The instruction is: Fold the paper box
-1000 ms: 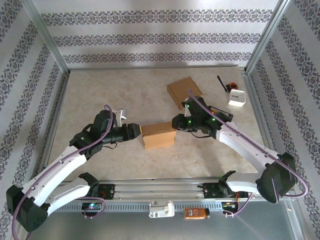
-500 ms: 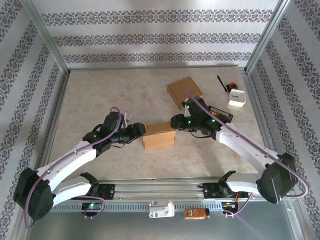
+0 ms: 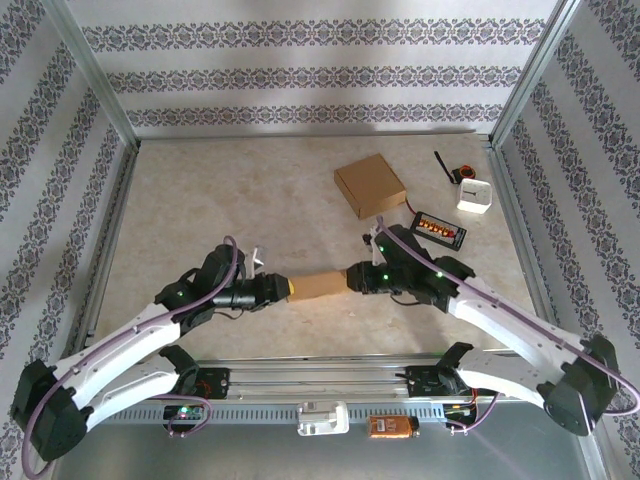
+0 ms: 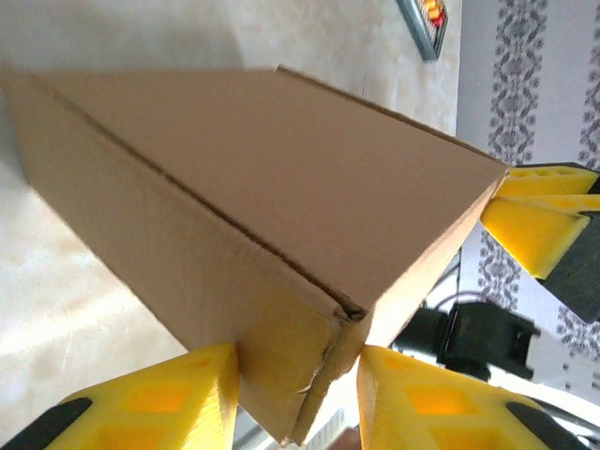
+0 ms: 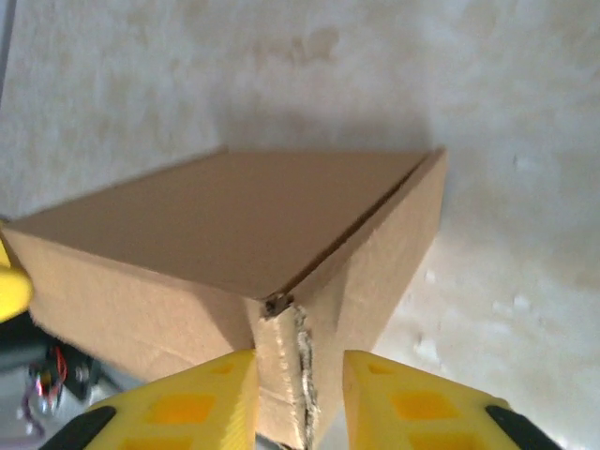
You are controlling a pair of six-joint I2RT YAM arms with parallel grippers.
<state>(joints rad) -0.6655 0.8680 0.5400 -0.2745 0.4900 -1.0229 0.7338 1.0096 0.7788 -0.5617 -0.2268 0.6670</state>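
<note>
Brown cardboard paper box (image 3: 318, 285) at near centre of the beige counter (image 3: 200, 190). Left jaws pinch its left end seam; right jaws its right. We judge closing done; next calls for even lowering.

Reaching inward from the bottom corners of the overhead frame, the left arm (image 3: 130, 340) and right arm (image 3: 500, 310) meet nose to nose at lower centre. The left gripper (image 3: 287, 288) pinches one end of the paper box (image 3: 318, 284), the right gripper (image 3: 352, 277) the other. Seen from each wrist, yellow fingers (image 4: 169, 403) press both sides of a cardboard corner.
</note>
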